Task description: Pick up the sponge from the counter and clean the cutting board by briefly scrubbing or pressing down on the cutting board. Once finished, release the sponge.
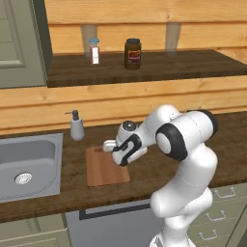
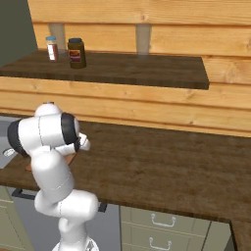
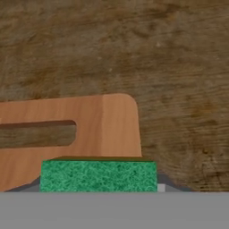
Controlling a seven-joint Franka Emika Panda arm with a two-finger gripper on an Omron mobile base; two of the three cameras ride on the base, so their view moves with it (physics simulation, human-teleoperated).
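The green sponge (image 3: 98, 176) sits at the bottom of the hand view, held between my fingers. My gripper (image 3: 99, 187) is shut on it, and the sponge hides most of both fingers. Just beyond the sponge lies the light-brown cutting board (image 3: 67, 116), its handle slot (image 3: 38, 134) to the left and its rounded corner to the right. In the left base view my gripper (image 1: 118, 159) points down over the far right corner of the cutting board (image 1: 103, 171), which rests on the dark wood counter (image 1: 149, 169).
A steel sink (image 1: 29, 164) is set into the counter left of the board, with a soap dispenser (image 1: 76, 126) behind it. The higher shelf (image 1: 159, 65) carries a dark jar (image 1: 132, 54) and a small shaker (image 1: 94, 51). Drawers (image 1: 217, 212) sit below the counter.
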